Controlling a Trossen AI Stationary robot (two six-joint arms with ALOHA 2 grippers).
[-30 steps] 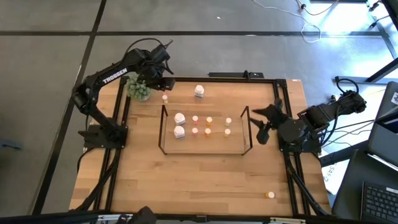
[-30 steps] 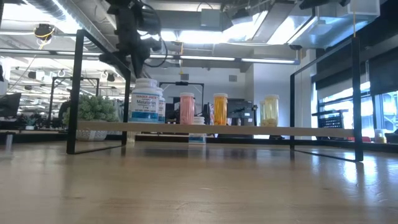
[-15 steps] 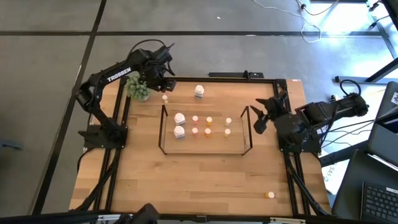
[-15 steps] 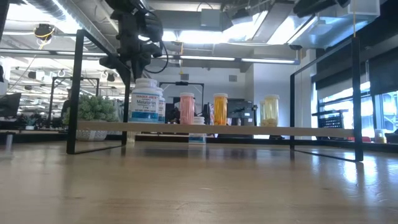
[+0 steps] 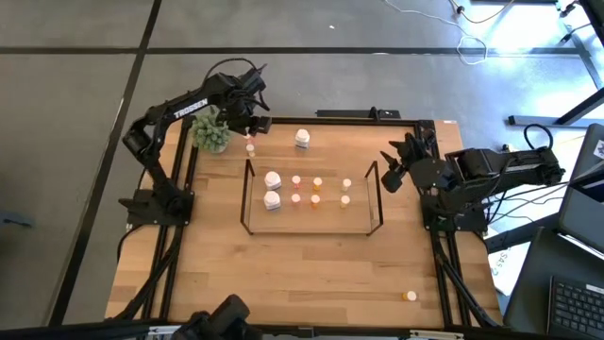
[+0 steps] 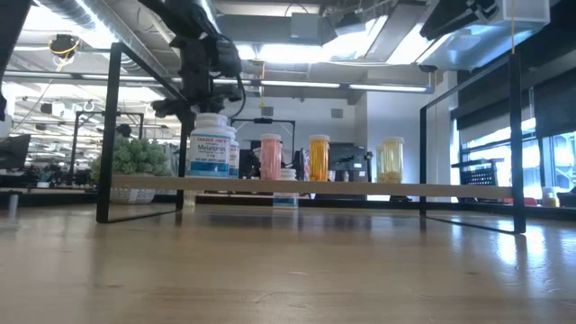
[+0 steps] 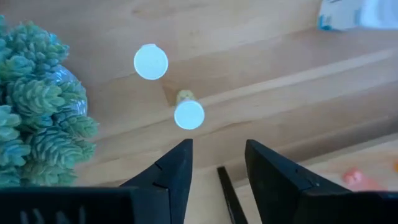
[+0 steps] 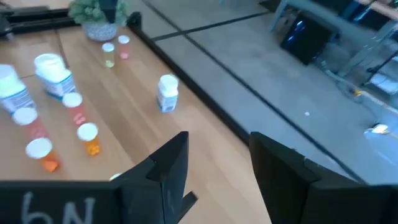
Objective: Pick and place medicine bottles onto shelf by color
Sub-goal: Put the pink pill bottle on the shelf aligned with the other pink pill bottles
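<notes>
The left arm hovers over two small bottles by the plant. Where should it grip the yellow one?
Grip the yellow bottle across its white cap, from straight above. It stands upright, apart from the pink bottle and plant, and the open left gripper already looks down on it.

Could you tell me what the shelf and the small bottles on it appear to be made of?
The shelf looks like thin black metal rod, matt, carrying a pale wood board with a visible edge. The small bottles seem tinted translucent plastic, since light glows through them, with opaque white caps, probably plastic too.
</notes>
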